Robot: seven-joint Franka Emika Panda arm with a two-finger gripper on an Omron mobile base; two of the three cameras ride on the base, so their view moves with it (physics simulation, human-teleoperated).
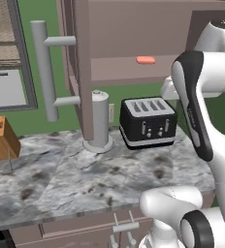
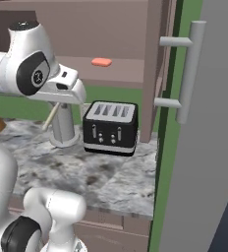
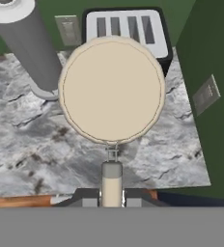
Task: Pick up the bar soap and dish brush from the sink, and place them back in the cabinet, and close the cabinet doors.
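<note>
The gripper (image 3: 112, 193) was clamped on the dish brush (image 3: 112, 89), mid-frame above open counter (image 3: 32, 144) edged by the toaster (image 3: 126, 29); fingertips cut off. The bar soap (image 1: 145, 60) lay upper-centre in the cabinet (image 1: 129, 24).

One bar soap (image 1: 145, 60) lies on the shelf of the one cabinet (image 1: 134, 29). One dish brush (image 3: 112, 91) is there. One toaster (image 1: 148, 122) with four slots stands on the worktop (image 1: 61, 179), with one grey cylinder (image 1: 100, 121) at its 9 o'clock. Two cabinet doors (image 1: 83, 68) show, each with one bar handle (image 1: 44, 70). One wooden block (image 1: 2, 138) sits beyond. Two wall outlets (image 3: 68, 30) are visible.
</note>
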